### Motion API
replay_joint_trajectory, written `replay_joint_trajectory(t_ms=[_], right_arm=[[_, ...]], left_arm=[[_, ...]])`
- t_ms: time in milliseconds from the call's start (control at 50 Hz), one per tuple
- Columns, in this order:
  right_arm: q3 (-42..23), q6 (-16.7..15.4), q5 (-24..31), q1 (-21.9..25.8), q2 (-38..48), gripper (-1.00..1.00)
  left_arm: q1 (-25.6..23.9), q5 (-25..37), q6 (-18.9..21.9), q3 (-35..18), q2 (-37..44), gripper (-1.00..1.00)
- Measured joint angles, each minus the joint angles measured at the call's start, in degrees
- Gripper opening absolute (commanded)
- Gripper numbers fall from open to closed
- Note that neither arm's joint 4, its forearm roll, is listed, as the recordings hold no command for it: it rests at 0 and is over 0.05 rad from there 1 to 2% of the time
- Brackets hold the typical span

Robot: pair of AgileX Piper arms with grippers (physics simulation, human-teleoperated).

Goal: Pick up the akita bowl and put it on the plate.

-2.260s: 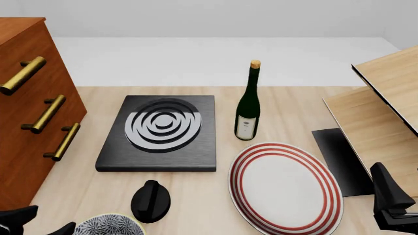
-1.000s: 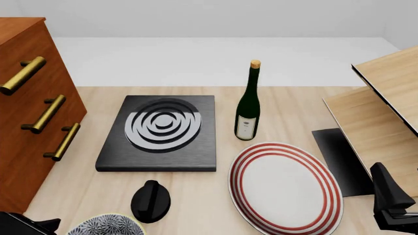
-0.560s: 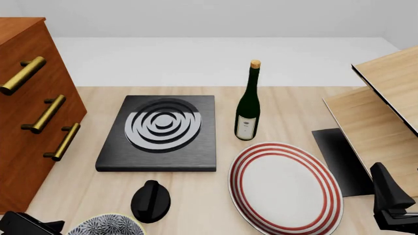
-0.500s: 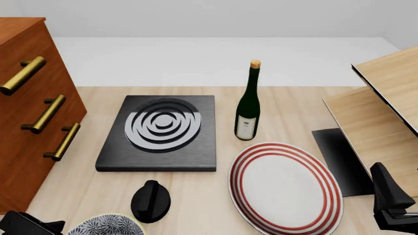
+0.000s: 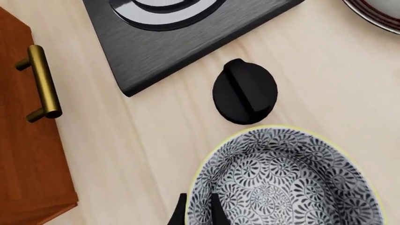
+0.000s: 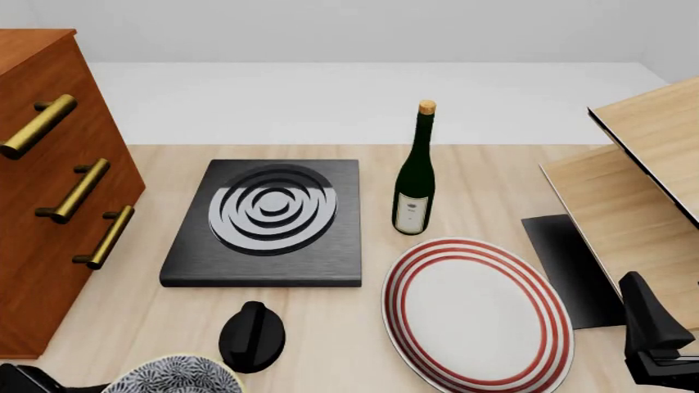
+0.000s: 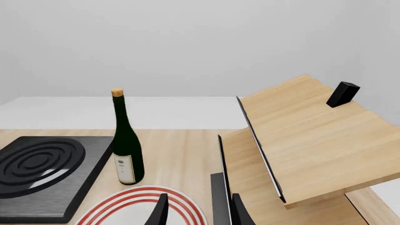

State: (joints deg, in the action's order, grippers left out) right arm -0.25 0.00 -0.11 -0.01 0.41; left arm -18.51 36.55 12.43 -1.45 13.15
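- Right now the grasp on the akita bowl [image 5: 284, 180] looks like the step in hand: in the left wrist view the left pincer [image 5: 194, 213] has its two fingertips a narrow gap apart at the bowl's pale rim, apparently straddling it, one inside and one outside.
- Whether the fingers already clamp the rim I cannot tell; the gap is slim, but contact is not clear.
- The bowl sits on the bench directly ahead of the left pincer, with the black knob [image 5: 244, 92] just beyond it and the stove [image 5: 187, 33] farther on.
- The plate [image 6: 477, 313] lies well off to that pincer's right, bare.
- The right pincer [image 7: 196, 211] hangs part open off to the right of the plate, holding nothing.
- Next, I judge, comes a firm close on the rim, a lift clear of the knob, then a carry rightward to the plate.
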Motion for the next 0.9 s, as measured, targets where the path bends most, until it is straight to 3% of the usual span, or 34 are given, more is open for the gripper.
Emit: replay_joint_trajectory(t_ms=[300, 640, 900], right_arm=[[0.0, 0.0, 0.0, 0.0, 0.0, 1.00], [0.0, 0.0, -0.1, 0.3, 0.1, 1.00], [0.0, 0.0, -0.1, 0.4, 0.1, 1.00]], left_arm=[[-0.1, 10.9, 1.0, -4.6, -10.1, -1.00], [0.6, 18.8, -2.5, -19.8, -12.5, -1.00], [3.0, 19.4, -6.9, -28.9, -13.0, -1.00]])
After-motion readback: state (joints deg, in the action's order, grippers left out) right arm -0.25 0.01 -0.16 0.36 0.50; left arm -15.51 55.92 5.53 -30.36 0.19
